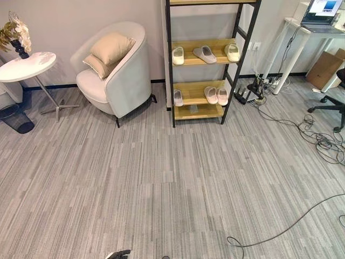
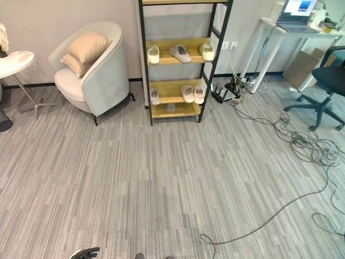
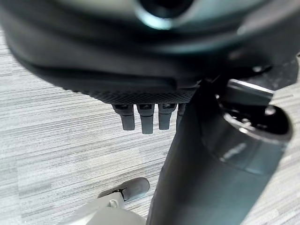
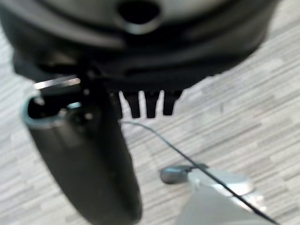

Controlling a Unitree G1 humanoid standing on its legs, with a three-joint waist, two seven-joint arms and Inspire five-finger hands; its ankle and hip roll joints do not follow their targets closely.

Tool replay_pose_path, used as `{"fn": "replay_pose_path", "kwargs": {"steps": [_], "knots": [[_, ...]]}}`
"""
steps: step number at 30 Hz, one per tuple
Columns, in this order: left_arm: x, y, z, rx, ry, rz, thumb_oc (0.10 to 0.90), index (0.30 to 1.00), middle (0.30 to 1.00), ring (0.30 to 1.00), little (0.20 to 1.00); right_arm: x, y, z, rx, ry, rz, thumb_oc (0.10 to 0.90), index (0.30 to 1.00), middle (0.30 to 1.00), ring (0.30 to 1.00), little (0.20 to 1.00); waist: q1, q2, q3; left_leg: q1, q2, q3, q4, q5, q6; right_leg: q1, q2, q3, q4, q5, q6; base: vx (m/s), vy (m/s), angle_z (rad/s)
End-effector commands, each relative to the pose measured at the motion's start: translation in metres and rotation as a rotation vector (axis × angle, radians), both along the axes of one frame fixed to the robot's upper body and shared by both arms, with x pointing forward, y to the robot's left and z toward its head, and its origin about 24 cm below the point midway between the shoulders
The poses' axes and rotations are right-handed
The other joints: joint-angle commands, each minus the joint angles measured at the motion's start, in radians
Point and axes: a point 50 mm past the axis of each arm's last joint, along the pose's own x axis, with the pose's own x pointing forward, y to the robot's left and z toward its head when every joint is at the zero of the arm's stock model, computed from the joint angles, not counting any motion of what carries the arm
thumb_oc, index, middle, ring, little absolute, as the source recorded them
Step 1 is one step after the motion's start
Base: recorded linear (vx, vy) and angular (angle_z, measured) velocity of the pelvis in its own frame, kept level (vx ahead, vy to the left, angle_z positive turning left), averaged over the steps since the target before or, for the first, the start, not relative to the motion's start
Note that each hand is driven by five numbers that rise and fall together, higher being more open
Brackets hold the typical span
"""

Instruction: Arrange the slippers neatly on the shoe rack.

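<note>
The black-framed shoe rack (image 1: 170, 70) with wooden shelves stands against the far wall. On its upper shelf lie a white slipper (image 1: 178, 55), a grey slipper (image 1: 205, 54) turned askew, and a cream slipper (image 1: 232, 52). The shelf below holds a single pale slipper (image 1: 178, 97) and a pinkish pair (image 1: 216, 95) side by side. My left hand (image 1: 118, 253) shows at the near edge, far from the rack. In the left wrist view its fingers (image 3: 146, 119) hang straight over the carpet and hold nothing. My right hand's fingers (image 4: 145, 103) are straight and empty too.
A cream armchair (image 1: 116, 73) with a cushion stands left of the rack, and a round white side table (image 1: 27, 66) further left. To the right are a white desk (image 1: 302, 38) with a laptop, an office chair (image 1: 334, 102), and tangled cables (image 1: 323, 143) on the floor.
</note>
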Motion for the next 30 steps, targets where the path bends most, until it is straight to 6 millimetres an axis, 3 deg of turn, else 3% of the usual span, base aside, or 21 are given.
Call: {"fn": "replay_pose_path", "kwargs": {"steps": [1,16,25,27,28,29,30], "knots": [[0.018,-0.012,0.001,0.011,-0.021,-0.114,0.8,0.9,0.9,0.9,0.9,0.006,0.001,0.0,-0.01,-0.005,0.053,0.8,0.9,0.9,0.9,0.9,-0.01,-0.028,-0.004,0.003,0.061,-0.022,-0.008,-0.059,-0.066,-0.036,-0.072,0.037,0.006,-0.024,0.121,0.0,0.0,0.0],[0.016,-0.011,0.001,0.021,0.0,-0.133,0.8,0.9,0.9,0.9,0.9,0.016,0.004,0.001,-0.002,-0.027,0.106,0.8,0.9,0.9,0.9,0.9,-0.007,-0.03,-0.005,0.009,0.067,-0.033,-0.008,-0.066,-0.072,-0.03,-0.063,0.032,0.006,-0.038,0.113,0.01,-0.016,0.0],[0.013,-0.015,-0.001,0.012,0.018,-0.151,0.8,0.9,0.9,0.9,0.9,0.024,0.005,0.001,0.016,-0.039,0.123,0.8,0.9,0.9,0.9,0.9,-0.012,-0.019,0.035,0.055,0.107,-0.003,0.001,-0.061,-0.091,-0.006,-0.031,0.074,0.006,-0.059,0.081,0.05,-0.105,-0.07],[0.015,-0.017,-0.001,0.008,0.012,-0.16,0.8,0.9,0.9,0.9,0.9,0.023,0.005,0.001,0.016,-0.027,0.142,0.8,0.9,0.9,0.9,0.9,-0.014,-0.023,0.049,0.047,0.118,0.009,0.059,-0.078,-0.099,0.004,-0.028,0.079,0.011,-0.062,0.071,0.09,-0.161,-0.13],[0.017,-0.018,0.0,-0.001,0.005,-0.162,0.8,0.9,0.9,0.9,0.9,0.021,0.005,0.001,0.022,-0.014,0.163,0.8,0.9,0.9,0.9,0.9,-0.016,-0.028,0.065,0.026,0.137,0.022,0.149,-0.082,-0.11,0.009,-0.024,0.087,0.031,-0.077,0.059,0.16,-0.284,-0.15],[0.023,-0.019,0.001,-0.001,-0.018,-0.168,0.8,0.9,0.9,0.9,0.9,0.018,0.006,0.0,0.027,0.005,0.194,0.8,0.9,0.9,0.9,0.9,-0.009,-0.034,0.085,-0.019,0.168,0.026,0.274,-0.035,-0.122,0.022,-0.018,0.094,0.045,-0.087,0.042,0.13,-0.225,-0.18],[0.023,-0.019,0.001,-0.001,-0.018,-0.168,0.8,0.9,0.9,0.9,0.9,0.019,0.006,0.0,0.027,0.004,0.194,0.8,0.9,0.9,0.9,0.9,-0.01,-0.034,0.085,-0.022,0.169,0.025,0.279,-0.037,-0.123,0.021,-0.017,0.093,0.046,-0.087,0.042,0.11,-0.205,-0.19]]}}
